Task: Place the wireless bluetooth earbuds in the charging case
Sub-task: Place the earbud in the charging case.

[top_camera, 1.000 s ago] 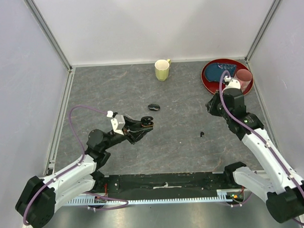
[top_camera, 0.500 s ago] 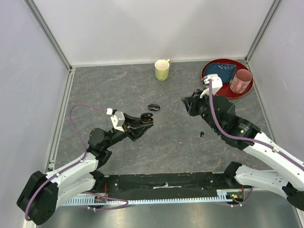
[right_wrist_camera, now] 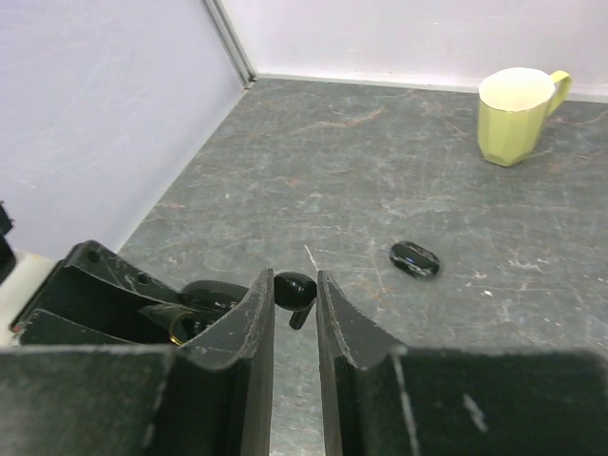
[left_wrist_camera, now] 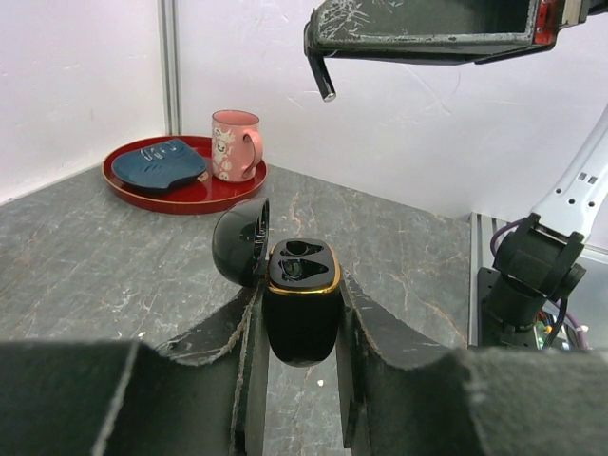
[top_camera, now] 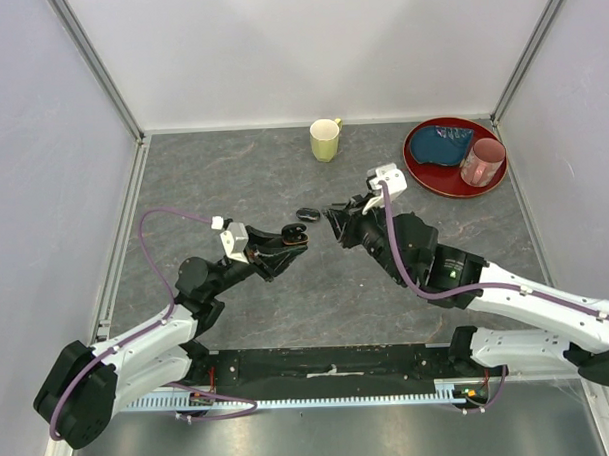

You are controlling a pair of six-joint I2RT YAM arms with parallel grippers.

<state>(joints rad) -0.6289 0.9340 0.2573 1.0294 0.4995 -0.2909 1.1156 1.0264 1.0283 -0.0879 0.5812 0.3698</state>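
My left gripper (top_camera: pixel 296 238) is shut on the charging case (left_wrist_camera: pixel 302 294), a black box with a gold rim. It holds the case upright above the table with the lid (left_wrist_camera: pixel 239 242) swung open and two sockets showing. My right gripper (top_camera: pixel 334 221) is shut on one black earbud (right_wrist_camera: pixel 295 288), its stem hanging down. It hovers just right of the case, whose open top shows at the lower left of the right wrist view (right_wrist_camera: pixel 195 318). The right gripper's underside fills the top of the left wrist view (left_wrist_camera: pixel 418 24). No other earbud is in view.
A small glossy black oval piece (top_camera: pixel 306 214) lies on the table behind the grippers and also shows in the right wrist view (right_wrist_camera: pixel 414 258). A yellow mug (top_camera: pixel 324 140) stands at the back. A red tray (top_camera: pixel 414 164) at the back right holds a pink mug (top_camera: pixel 483 162) and a blue object (top_camera: pixel 448 141).
My right arm has swung left from the red tray to just beside the left gripper. A tiny black bit on the table at the right is now hidden under it. The left gripper barely moved.
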